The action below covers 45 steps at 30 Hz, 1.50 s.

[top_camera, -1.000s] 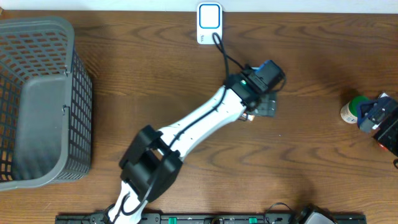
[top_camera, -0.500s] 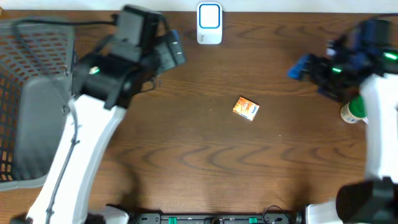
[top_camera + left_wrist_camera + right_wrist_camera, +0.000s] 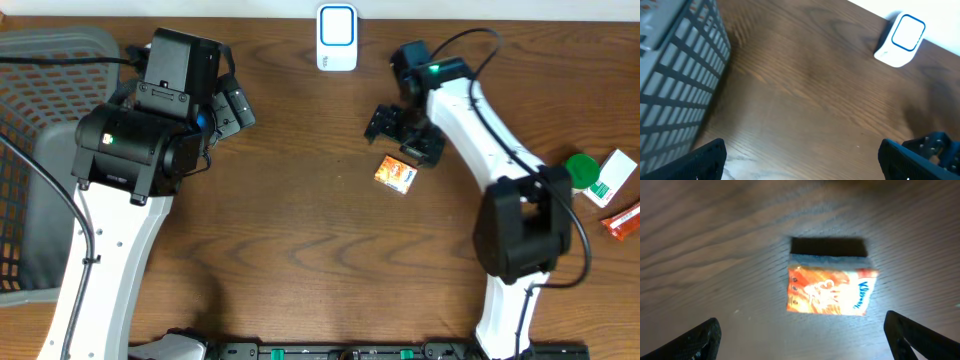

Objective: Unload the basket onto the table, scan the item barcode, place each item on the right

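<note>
The item is a small orange box (image 3: 396, 174) lying flat on the wooden table, right of centre. In the right wrist view the orange box (image 3: 832, 291) sits just ahead of the fingers, brightly lit, and I cannot make out a barcode on it. My right gripper (image 3: 403, 137) hovers just behind the box, open and holding nothing (image 3: 807, 340). The white scanner (image 3: 337, 37) with a blue outline stands at the table's far edge, also in the left wrist view (image 3: 901, 33). My left gripper (image 3: 228, 110) is open over bare table near the basket (image 3: 802, 160).
A grey mesh basket (image 3: 60, 45) fills the left side, its wall (image 3: 675, 75) close to my left gripper. At the right edge lie a green-capped bottle (image 3: 580, 170), a white and green box (image 3: 612, 178) and a red packet (image 3: 625, 218).
The right arm has swung in from the far right to just behind the orange box. The left arm has pulled back from the box to the basket side.
</note>
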Tool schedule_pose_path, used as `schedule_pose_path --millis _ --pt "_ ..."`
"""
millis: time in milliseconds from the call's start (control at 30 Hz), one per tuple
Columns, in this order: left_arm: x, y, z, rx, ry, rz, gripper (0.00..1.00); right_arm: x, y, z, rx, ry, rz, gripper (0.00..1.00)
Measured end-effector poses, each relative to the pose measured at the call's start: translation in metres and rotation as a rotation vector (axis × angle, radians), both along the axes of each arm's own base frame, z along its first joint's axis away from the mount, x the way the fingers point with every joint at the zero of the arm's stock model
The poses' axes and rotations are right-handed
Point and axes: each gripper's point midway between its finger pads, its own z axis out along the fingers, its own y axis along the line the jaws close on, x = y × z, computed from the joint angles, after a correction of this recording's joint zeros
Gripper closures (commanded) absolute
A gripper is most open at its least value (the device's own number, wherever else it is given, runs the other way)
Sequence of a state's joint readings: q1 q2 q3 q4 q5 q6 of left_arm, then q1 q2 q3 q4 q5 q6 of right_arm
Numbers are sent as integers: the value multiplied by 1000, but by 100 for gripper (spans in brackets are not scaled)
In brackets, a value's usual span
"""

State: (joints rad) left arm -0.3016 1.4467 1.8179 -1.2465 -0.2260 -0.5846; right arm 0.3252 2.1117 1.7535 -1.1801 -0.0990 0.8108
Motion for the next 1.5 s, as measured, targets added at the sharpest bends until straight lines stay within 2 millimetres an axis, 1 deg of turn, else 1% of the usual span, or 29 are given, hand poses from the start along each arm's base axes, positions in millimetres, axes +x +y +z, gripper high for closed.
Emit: schedule_pose_path --millis 100,200,267,367,500,633,667,733,800,900,967,1000,1033,1100,1167,1233,1300,1333,1367,1400,1433,1467,1500 --pt "0 3 1 22 -3 0 3 -7 2 -24 -41 65 -22 1" --pt "0 4 1 30 -3 1 3 -17 -2 -40 -80 128 -34 1" --pt "0 5 1 34 -3 2 3 -22 -7 -46 -108 155 -39 1" --pt "0 5 1 40 -1 -1 3 -25 -13 -46 -140 165 -37 2" --pt "-1 7 0 49 6 -3 3 -24 -17 -48 -162 165 -19 12" --pt "-5 8 -3 57 27 -6 3 -27 -17 -62 -167 202 8 12" --pt "-6 8 -3 59 30 -6 3 -27 -17 -63 -171 204 15 19" --pt "-7 8 -4 60 34 -6 3 -25 -16 -64 -164 206 33 37" --pt "-8 8 -4 61 38 -6 3 -23 -12 -65 -150 206 41 48" --pt "-6 10 -3 68 30 -2 3 -24 -12 -66 -144 214 64 51" --pt "-1 13 2 81 -4 18 3 -26 -14 -65 -145 224 82 57" --pt "5 15 8 89 -41 37 3 -28 -16 -64 -151 236 88 62" --pt "10 18 14 94 -78 56 3 -31 -19 -64 -156 252 95 65" --pt "21 22 34 90 -184 99 3 -40 -31 -62 -176 297 93 67" --pt "29 27 64 72 -322 146 3 -47 -46 -61 -199 335 85 67" --pt "30 34 103 41 -485 192 3 -49 -64 -60 -225 360 77 66" --pt "26 41 149 4 -667 235 3 -48 -83 -55 -240 361 61 64" --pt "19 46 175 -13 -762 251 3 -46 -91 -50 -241 349 49 63" --pt "13 50 196 -17 -839 261 3 -43 -99 -43 -239 330 36 62" --pt "5 54 215 -11 -904 265 3 -39 -107 -31 -236 299 18 61" --pt "-2 58 230 11 -951 261 3 -35 -114 -18 -230 261 3 60" --pt "-11 61 240 50 -977 252 3 -32 -121 -4 -224 220 -15 59" --pt "-18 65 245 95 -979 244 3 -28 -130 14 -217 165 -33 55"
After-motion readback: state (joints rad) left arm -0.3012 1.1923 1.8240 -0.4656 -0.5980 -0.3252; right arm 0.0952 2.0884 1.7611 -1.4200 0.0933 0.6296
